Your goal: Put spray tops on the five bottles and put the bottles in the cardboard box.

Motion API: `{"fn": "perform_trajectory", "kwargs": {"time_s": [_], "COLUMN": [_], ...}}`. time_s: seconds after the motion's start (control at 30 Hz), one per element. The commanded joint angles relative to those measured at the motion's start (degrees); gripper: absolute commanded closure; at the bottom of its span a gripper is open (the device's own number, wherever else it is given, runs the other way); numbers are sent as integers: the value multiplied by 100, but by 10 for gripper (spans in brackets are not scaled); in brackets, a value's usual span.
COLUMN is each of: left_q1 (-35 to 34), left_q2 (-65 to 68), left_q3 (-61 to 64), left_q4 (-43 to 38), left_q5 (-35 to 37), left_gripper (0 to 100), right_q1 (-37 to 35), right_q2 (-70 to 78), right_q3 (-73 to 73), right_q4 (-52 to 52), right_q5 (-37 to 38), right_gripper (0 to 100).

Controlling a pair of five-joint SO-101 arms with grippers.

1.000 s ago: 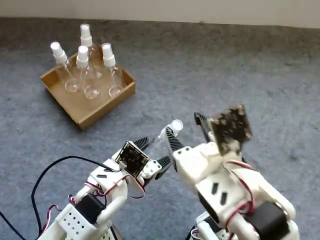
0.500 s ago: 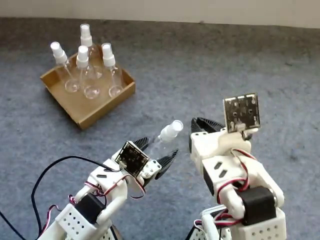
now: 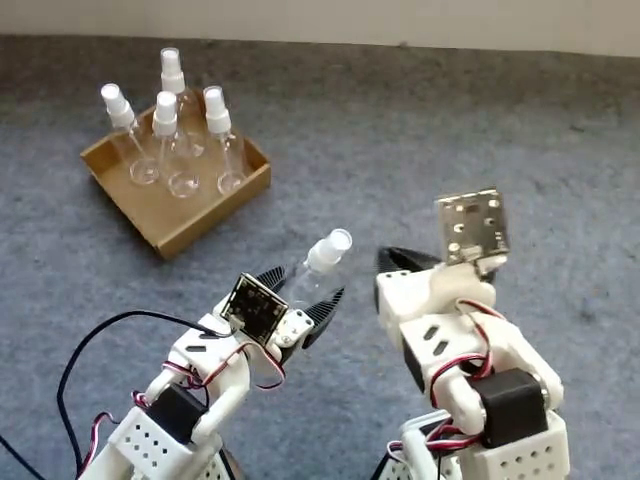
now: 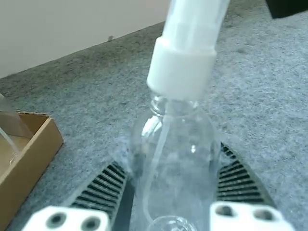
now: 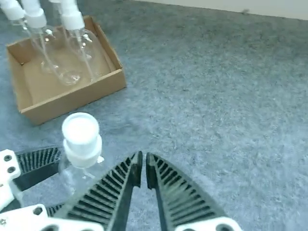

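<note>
Fifth bottle (image 3: 308, 278): clear, spray top (image 3: 330, 247) fitted, held off the grey carpeted surface (image 3: 420, 130) toward the middle of its near edge. It tilts with the top pointing up and away from the arms. The left gripper (image 3: 303, 287) is clamped on the bottle's body, one ribbed finger on either side.

Right gripper (image 5: 143, 161): just beside the held bottle on its right and apart from it. The jaws are drawn together to a thin slit and hold nothing.

Cardboard box (image 3: 215, 213): near the far left corner of the surface, well apart from both grippers. Four bottles (image 3: 175, 140) stand upright inside it, close together toward its far side, each with a white spray top.
</note>
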Motion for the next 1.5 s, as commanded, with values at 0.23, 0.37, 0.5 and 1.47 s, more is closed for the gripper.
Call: {"fn": "perform_trajectory", "kwargs": {"time_s": [0.23,0.37,0.5,1.47], "left_q1": [470,435,400,-215], "left_q2": [-163,-163,-163,-171], "left_q3": [145,145,145,145], "left_q4": [-141,-141,-149,-316], "left_q5": [44,44,35,35], "left_gripper": [944,944,944,944], "right_q1": [-453,-444,-338,303], "right_q2": [-13,-22,-31,-22], "right_q3": [813,884,875,2844], "right_q4": [-1086,-1218,-813,-2756], "right_q5": [70,70,70,26], "right_gripper": [993,993,993,993]}}
